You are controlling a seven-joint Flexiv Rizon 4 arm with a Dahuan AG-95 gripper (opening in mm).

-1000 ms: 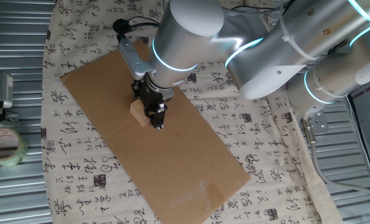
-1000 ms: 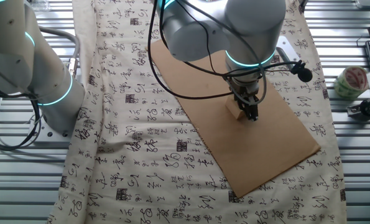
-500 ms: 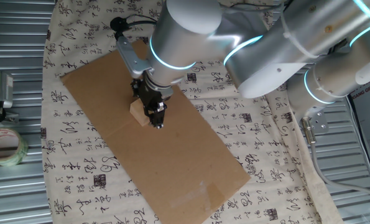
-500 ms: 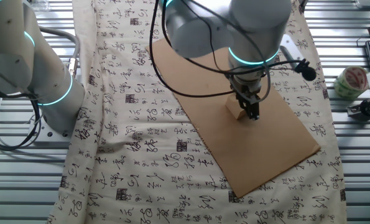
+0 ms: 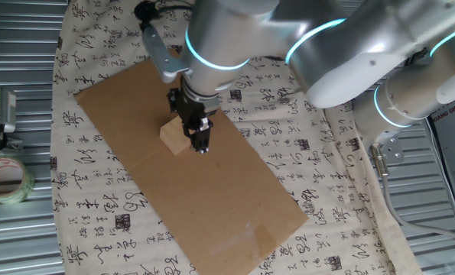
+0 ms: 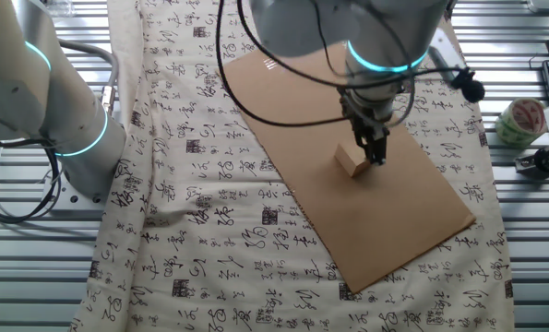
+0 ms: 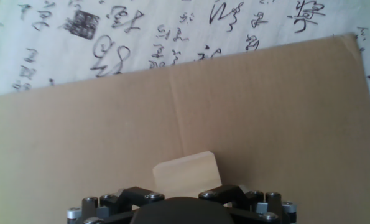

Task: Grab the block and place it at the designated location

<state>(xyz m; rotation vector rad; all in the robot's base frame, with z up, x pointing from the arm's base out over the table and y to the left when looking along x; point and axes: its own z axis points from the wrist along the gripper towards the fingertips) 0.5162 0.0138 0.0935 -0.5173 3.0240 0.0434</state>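
Note:
The block (image 5: 174, 138) is a small tan wooden cube resting on the brown cardboard sheet (image 5: 235, 198). The other fixed view shows the block (image 6: 352, 163) on the cardboard sheet (image 6: 412, 207) too. My gripper (image 5: 201, 145) hangs just above and beside it, and the fingers do not hold it. My gripper (image 6: 378, 155) appears the same way from the other side. In the hand view the block (image 7: 188, 173) lies straight below the hand, with the jaw links spread to either side. The designated location does not show in any view.
A roll of clear tape (image 5: 5, 179) lies off the cloth on the metal table; it appears as the tape roll (image 6: 519, 120) from the other side. White cloth with black calligraphy (image 5: 319, 176) surrounds the cardboard. The arm's base (image 6: 71, 120) stands at the cloth's edge.
The hand has risen and drawn slightly away from the block. The block has stayed on the cardboard.

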